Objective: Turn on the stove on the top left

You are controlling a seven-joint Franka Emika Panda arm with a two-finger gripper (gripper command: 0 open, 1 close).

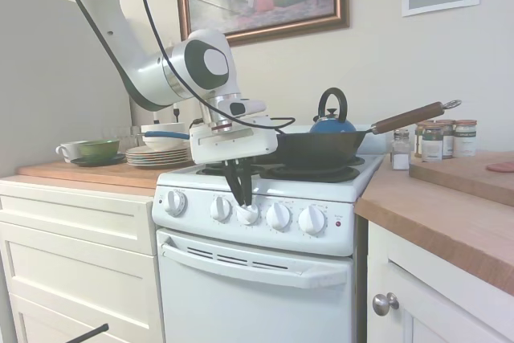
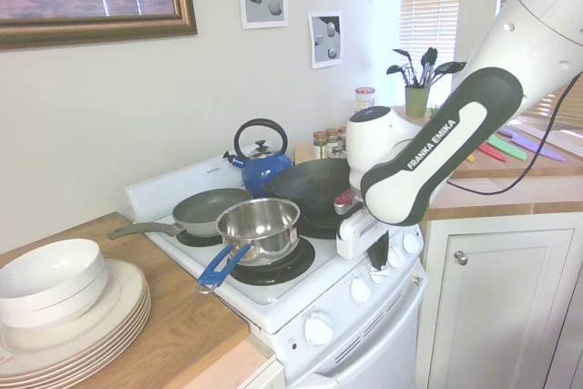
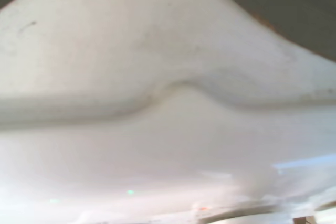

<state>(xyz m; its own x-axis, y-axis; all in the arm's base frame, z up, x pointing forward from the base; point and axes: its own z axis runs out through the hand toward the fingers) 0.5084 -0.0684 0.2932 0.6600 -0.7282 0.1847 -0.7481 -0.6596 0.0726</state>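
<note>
First exterior view: white Franka arm's two-finger gripper (image 1: pixel 241 198) is seen pointing down at the front panel of the narrow white stove (image 1: pixel 265 271) w/ black burner grates. Dark fingers (image 1: pixel 235 186) are set close together, tips at the middle round white knob (image 1: pixel 248 214) of five; actual grip on it cannot be confirmed, contact pt is hidden by the fingers. One knob (image 1: pixel 221 209) is just left of the gripper, far-left knob (image 1: pixel 175 202) further out; two knobs (image 1: pixel 278 216) to its right, small red light (image 1: pixel 338 222) beyond those. White-handled oven door (image 1: pixel 253 266) is below the gripper.

Behind the gripper: black wok w/ wooden handle (image 1: pixel 321 147), blue kettle (image 1: pixel 332 120) further back.

Second exterior view: steel saucepan w/ blue handle (image 2: pixel 258 228) and grey frying pan (image 2: pixel 205 211) are on the burners to the arm's far side. Gripper mostly hidden by the forearm.

Wrist view: blurred white stovetop, dark round burner edges in both top corners.
</note>
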